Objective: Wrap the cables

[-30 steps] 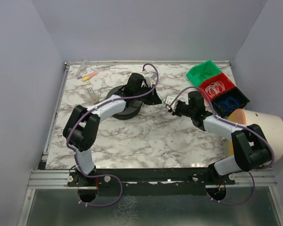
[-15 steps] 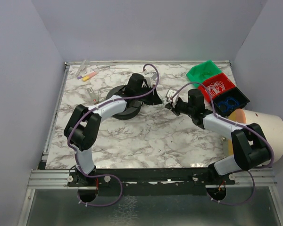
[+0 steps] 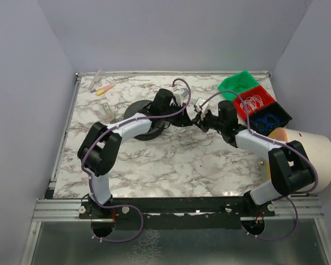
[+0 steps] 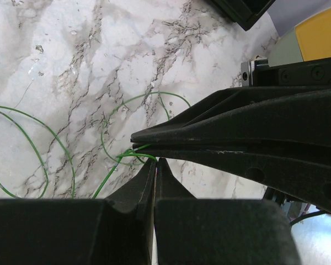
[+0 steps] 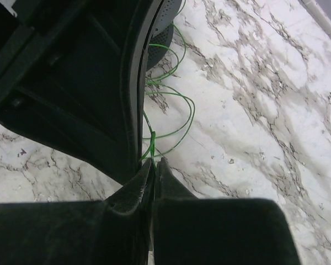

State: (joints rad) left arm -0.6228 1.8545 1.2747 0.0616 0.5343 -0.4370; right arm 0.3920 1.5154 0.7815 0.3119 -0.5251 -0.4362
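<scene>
1. Top view: three bins sit in the upper right. The red bin (image 3: pixel 238 99) has white cable coils (image 3: pixel 252 101) in it, and the dark bin (image 3: pixel 284 116) has blue rings (image 3: pixel 267 118). I can't tell what's in the green bin (image 3: pixel 237 83). A white bucket (image 3: pixel 311 154) lies on its side at the right edge, contents not visible. The left gripper (image 3: pixel 186 117) and right gripper (image 3: pixel 197 121) meet tip to tip mid-table. The wire they're holding is too thin to see from up here. The left arm hides part of a black spool (image 3: pixel 139 118).
2. Left wrist view: the left gripper (image 4: pixel 154 165) is pressed together, nipping the green cable (image 4: pixel 121 157) at its tip. The right gripper (image 4: pixel 140 141) comes in from the right, also squeezed closed on the same strand. The cable is hair-thin and lies in loose loops on the marble to the left, cut off by the frame edge.
3. Right wrist view: the right gripper (image 5: pixel 153 165) pinches the green cable (image 5: pixel 152 139) at lower centre. The left gripper (image 5: pixel 138 149) blocks the whole upper left. The loops trail up toward a grey round edge that's cropped at the top.
</scene>
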